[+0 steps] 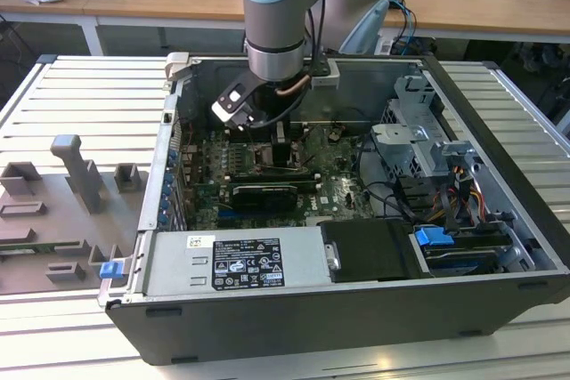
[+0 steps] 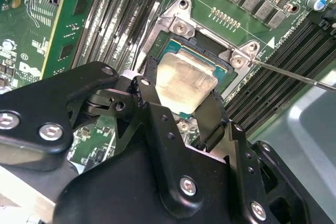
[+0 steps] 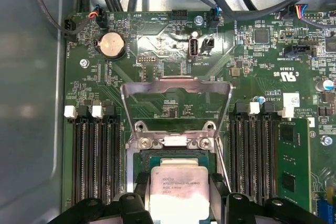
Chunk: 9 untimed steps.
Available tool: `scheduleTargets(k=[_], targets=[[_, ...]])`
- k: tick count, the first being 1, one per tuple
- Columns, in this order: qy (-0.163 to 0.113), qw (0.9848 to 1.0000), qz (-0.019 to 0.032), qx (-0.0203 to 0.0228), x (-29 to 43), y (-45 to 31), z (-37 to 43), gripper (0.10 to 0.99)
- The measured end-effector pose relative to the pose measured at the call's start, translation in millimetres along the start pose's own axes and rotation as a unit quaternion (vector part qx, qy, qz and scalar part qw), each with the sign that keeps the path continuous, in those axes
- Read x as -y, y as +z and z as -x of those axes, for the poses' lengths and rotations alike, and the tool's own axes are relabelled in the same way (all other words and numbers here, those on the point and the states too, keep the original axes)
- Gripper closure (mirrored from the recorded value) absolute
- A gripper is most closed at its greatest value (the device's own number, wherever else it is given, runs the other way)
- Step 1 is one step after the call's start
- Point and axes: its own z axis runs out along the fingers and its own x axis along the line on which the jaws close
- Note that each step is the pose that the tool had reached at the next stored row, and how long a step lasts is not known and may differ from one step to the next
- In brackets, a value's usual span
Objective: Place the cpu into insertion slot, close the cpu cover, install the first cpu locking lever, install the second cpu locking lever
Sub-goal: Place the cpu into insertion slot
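Two fingers (image 2: 149,95) of the gripper (image 2: 184,92) are clamped on opposite edges of the cpu (image 2: 185,77), which is held at the slot (image 3: 173,157) on the motherboard (image 3: 157,45). Whether it is seated cannot be told. The cover (image 3: 176,81) is swung open beside the slot. A thin lever (image 2: 294,74) lies unlatched beside it.
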Motion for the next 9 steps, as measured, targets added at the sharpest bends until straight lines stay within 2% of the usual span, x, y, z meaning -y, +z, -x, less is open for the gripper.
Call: scheduleTargets(k=[7,8,9], targets=[[0.0,1.0,0.0,0.0001,0.0,1.0,0.0,0.537],[0.0,1.0,0.0,0.0001,0.0,1.0,0.0,0.475],[0.0,1.0,0.0,0.0001,0.0,1.0,0.0,0.475]])
